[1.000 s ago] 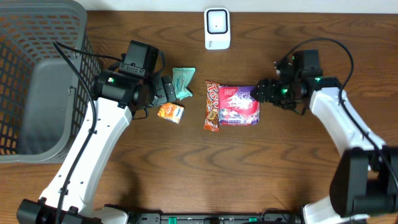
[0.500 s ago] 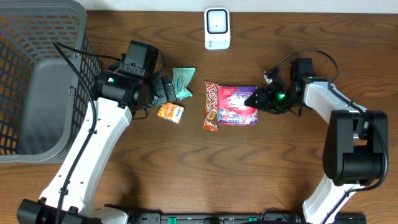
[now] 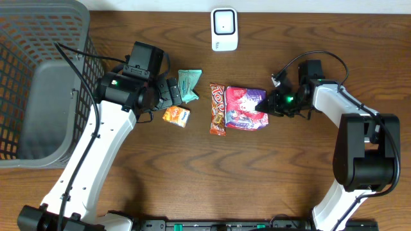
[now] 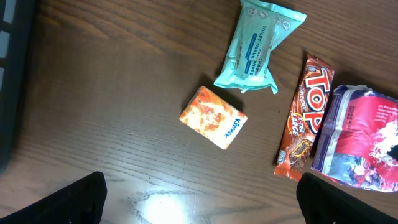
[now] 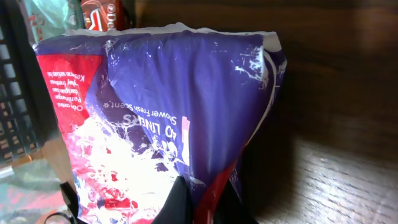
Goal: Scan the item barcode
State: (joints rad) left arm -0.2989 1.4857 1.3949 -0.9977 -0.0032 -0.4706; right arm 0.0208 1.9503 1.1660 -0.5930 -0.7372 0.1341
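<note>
Now, overhead, the right fingers (image 3: pixel 270 102) have just clenched on the right edge of the purple packet (image 3: pixel 244 108) at the middle of the bench (image 3: pixel 289 179), short of the far-edge scanner (image 3: pixel 224 29). Left wrist: the left fingers (image 4: pixel 68 199) hang released. Right wrist: the packet crumples in the pinch, likely ready for lifting to scan.

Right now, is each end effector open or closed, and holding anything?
Left end effector: open, holding nothing.
Right end effector: closed on the purple packet.

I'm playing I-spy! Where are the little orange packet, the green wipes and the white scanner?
orange packet (image 4: pixel 213 117), left wrist view, middle of its top face.
green wipes (image 4: pixel 258 46), left wrist view, on the label.
white scanner (image 3: pixel 224 29), overhead view, middle of its front.
</note>
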